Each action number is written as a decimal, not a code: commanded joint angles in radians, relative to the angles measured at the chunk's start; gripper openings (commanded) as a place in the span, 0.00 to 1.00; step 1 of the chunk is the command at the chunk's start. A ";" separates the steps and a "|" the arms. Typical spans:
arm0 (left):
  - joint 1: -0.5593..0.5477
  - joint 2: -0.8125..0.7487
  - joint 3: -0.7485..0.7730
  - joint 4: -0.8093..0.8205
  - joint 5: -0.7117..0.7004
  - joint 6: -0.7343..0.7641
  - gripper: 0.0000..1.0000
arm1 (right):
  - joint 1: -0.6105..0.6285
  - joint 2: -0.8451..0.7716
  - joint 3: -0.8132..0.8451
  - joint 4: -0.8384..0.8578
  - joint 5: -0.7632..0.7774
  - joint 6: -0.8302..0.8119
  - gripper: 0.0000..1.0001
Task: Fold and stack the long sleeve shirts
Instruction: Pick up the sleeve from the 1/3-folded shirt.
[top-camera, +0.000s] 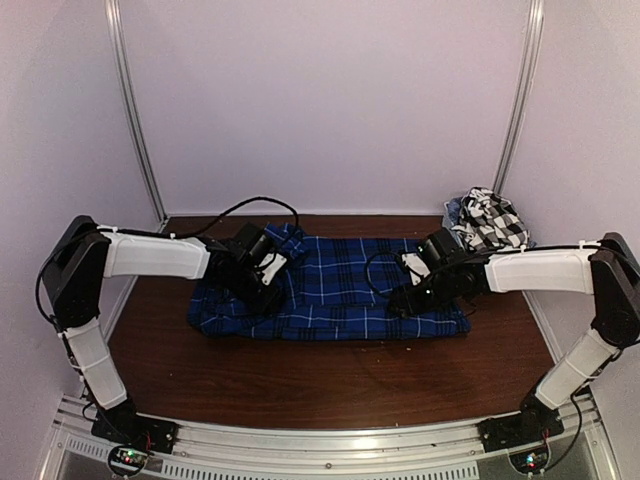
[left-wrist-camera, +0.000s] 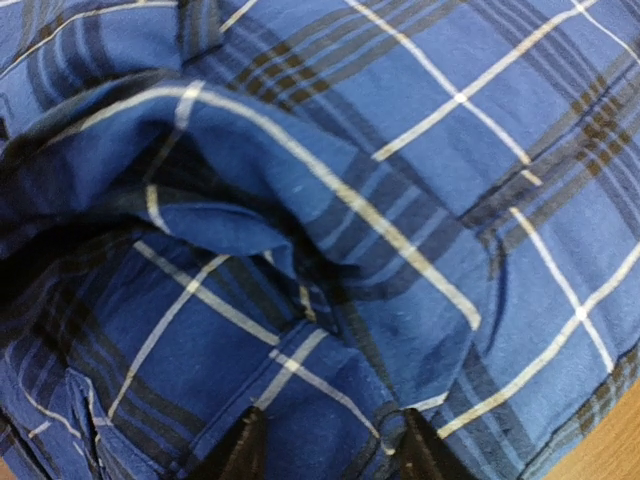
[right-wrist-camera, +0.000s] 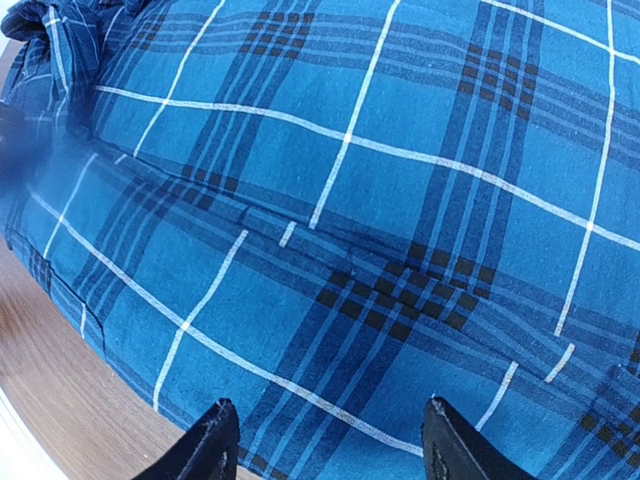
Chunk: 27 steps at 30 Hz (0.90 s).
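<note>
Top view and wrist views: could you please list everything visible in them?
blue plaid shirt: one, royal blue with black and white lines, spread mid-table.
check shirt: one, black and white, bunched at far right.
basket: one, grey, mostly hidden under the check shirt.
table: one, dark brown.
cable: one, black, looping along the far edge.
rail: one, silver, near edge.
left arm and right arm: two, white and black, reaching onto the blue plaid shirt from either side.
left tool: one, black, fingers in rumpled cloth.
right tool: one, black, fingers apart over flat cloth.
</note>
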 joint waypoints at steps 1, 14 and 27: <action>-0.002 0.020 0.039 -0.023 -0.078 0.009 0.40 | 0.006 -0.012 -0.017 0.021 -0.004 0.008 0.63; -0.001 -0.028 0.043 -0.032 -0.045 0.025 0.31 | 0.006 -0.006 -0.030 0.030 -0.011 0.007 0.64; -0.002 0.016 0.053 -0.020 0.028 0.040 0.41 | 0.007 0.003 -0.043 0.041 -0.025 0.008 0.64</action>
